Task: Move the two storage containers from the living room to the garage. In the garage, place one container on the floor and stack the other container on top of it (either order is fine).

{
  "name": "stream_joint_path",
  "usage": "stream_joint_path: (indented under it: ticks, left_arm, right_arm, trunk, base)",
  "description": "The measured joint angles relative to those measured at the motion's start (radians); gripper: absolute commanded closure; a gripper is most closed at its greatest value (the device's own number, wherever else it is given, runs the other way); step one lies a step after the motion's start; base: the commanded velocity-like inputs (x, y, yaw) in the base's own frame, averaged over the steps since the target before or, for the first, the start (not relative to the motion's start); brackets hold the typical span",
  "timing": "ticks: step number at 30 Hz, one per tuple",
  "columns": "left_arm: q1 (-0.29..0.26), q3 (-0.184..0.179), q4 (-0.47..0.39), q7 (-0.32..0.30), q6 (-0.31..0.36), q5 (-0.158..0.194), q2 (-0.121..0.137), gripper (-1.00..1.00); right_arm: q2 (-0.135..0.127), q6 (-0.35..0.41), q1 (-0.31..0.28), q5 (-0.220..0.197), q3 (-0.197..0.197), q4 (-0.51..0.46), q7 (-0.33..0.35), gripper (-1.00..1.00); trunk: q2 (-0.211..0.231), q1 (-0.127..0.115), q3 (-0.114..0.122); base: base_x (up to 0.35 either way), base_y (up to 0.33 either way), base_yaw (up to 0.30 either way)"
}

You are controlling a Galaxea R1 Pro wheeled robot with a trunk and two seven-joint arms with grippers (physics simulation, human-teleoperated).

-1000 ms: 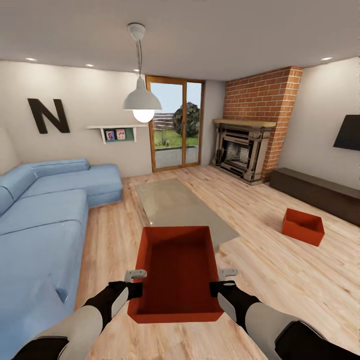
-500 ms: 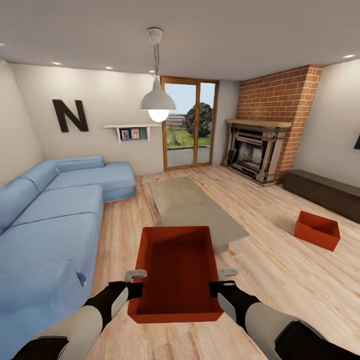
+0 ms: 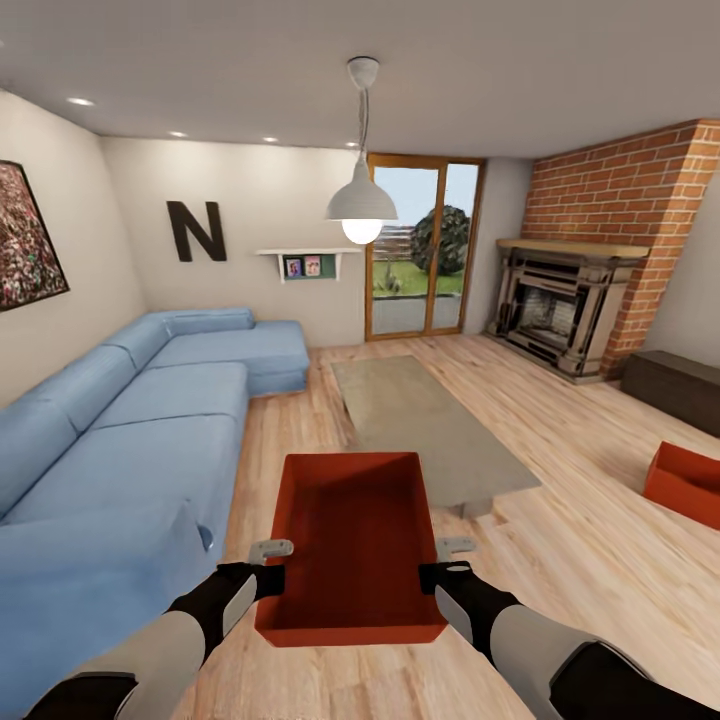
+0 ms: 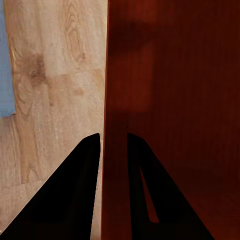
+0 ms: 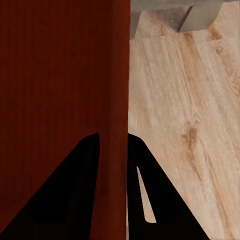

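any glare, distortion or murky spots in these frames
Head view: wide-angle stretch, the ceiling lamp glows blown-out white, the storage container evenly lit. Left wrist view: the left gripper fingers are plain black silhouettes, the container wall dim with a soft shadow. Right wrist view: the right gripper equally black.

Counting the things in the room

There are two red bins: one bin (image 3: 352,540) up close, held between the arms, and another bin (image 3: 686,484) on the wood floor at the right edge. There are two grippers, a left gripper (image 3: 270,549) and a right gripper (image 3: 455,545). There is one blue sofa (image 3: 120,440), one low table (image 3: 430,430), one hanging lamp (image 3: 361,205), one brick fireplace (image 3: 560,310), one glass door (image 3: 425,255), one big letter N (image 3: 196,231), one small shelf (image 3: 303,262) and one wall picture (image 3: 25,235).
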Motion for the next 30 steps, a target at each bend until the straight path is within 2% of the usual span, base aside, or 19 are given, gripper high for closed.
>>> stream_joint_path:
  ticks: [5,11,24,30]
  left_arm:
    - [0.0,0.0,0.0,0.0,0.0,0.0,0.0,1.0]
    - [0.0,0.001,0.001,0.0,0.0,-0.001,-0.001,1.0]
    - [0.0,0.004,0.001,0.0,0.0,-0.004,-0.002,1.0]
    - [0.0,0.003,0.002,0.0,0.0,-0.003,-0.001,1.0]
  right_arm:
    - [0.0,0.0,0.0,0.0,0.0,0.0,0.0,1.0]
    - [-0.001,0.0,0.0,-0.001,0.001,0.0,0.0,1.0]
    - [-0.001,0.002,0.0,-0.003,0.003,-0.001,0.0,1.0]
    - [-0.001,0.002,0.0,-0.004,0.004,0.0,0.0,1.0]
  trunk:
    - [0.0,0.0,0.0]
    - [0.0,0.0,0.0]
    - [0.0,0.001,0.0]
    - [0.0,0.0,0.0]
  base:
    - [0.0,0.0,0.26]
    - [-0.046,0.0,0.053]
    - [-0.319,0.0,0.009]
    - [-0.195,0.0,0.221]
